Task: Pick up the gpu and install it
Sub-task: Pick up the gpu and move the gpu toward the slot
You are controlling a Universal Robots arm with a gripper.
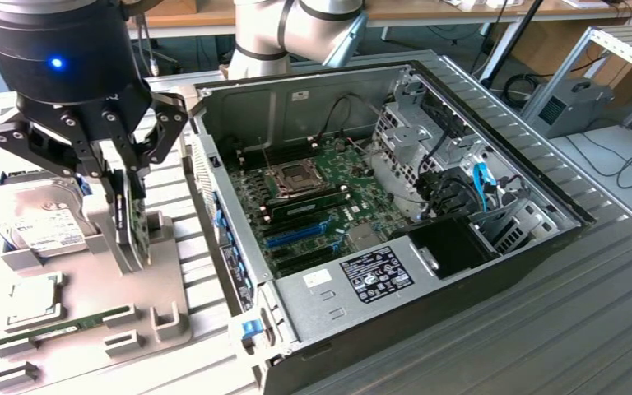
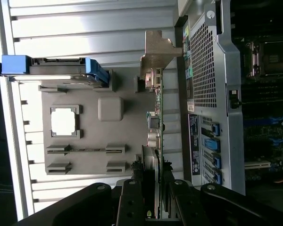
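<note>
The gpu (image 1: 132, 234) stands on edge over the grey fixture tray (image 1: 174, 329), to the exterior view's left of the open computer case (image 1: 327, 329). It is a thin dark card. In the wrist view the gpu (image 2: 156, 123) shows edge-on, with its silver bracket (image 2: 156, 52) at the far end. My gripper (image 1: 127, 196) comes down from above, one finger on each face of the card, shut on it. The black fingers (image 2: 132, 200) flank the card's near end in the wrist view. I cannot tell whether the card still rests in its tray slot.
On the tray lie a hard drive (image 1: 36, 218), a processor (image 1: 33, 300) and a green memory stick (image 1: 58, 329). Inside the case the motherboard (image 1: 316, 193) shows blue expansion slots (image 1: 294, 234). The case's perforated rear wall (image 2: 203, 70) stands close beside the card.
</note>
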